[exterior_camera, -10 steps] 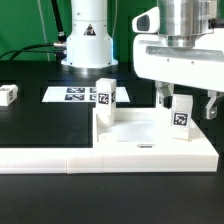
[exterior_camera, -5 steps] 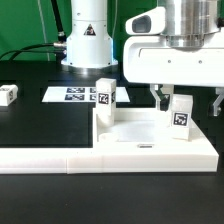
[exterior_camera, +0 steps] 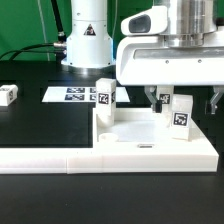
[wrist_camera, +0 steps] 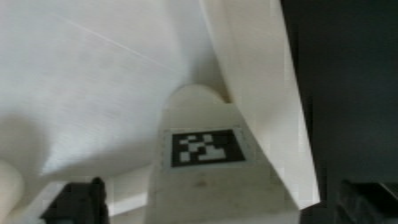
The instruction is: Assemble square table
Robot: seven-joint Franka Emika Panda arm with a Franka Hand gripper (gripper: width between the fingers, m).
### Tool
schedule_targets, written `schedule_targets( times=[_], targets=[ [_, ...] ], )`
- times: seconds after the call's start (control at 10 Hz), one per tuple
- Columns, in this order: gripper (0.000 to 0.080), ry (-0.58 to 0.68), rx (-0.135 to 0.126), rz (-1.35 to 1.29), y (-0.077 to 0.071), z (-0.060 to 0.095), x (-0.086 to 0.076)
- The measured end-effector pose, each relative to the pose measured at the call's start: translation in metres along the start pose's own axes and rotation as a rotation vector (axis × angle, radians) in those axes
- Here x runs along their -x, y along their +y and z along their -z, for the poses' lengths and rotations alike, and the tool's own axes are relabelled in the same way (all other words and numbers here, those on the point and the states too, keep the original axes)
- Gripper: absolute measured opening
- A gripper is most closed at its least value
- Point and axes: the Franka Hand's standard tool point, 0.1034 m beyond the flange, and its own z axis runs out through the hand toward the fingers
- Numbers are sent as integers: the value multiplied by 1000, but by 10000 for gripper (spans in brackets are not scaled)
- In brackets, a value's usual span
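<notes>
While hovering with fingers [wrist_camera: 75, 205] spread wide and empty either side of the upright leg [exterior_camera: 181, 115] on the tabletop [exterior_camera: 140, 150], at the exterior view's right, best to centre on the block before closing. Then drop lower, squeeze evenly on the flat sides, and steer clear of the second leg [exterior_camera: 105, 97] nearby.

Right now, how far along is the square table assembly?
Looks done: three legs stand upright on the tabletop, one at the left and two at the right. In hand: the open gripper straddles a leg at the right without gripping it. Left to do: a loose leg lies apart at the exterior view's left edge; it is the fourth.
</notes>
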Motion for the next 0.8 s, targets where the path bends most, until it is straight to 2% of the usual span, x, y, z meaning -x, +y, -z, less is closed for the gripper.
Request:
schedule_targets(
  times=[0.2,0.6,0.8],
  targets=[
    [287,0,0,-1,0,0,0],
    [291,0,-1,-40,2,0,-1],
    [291,1,-3,-190,3,0,-2]
  ],
)
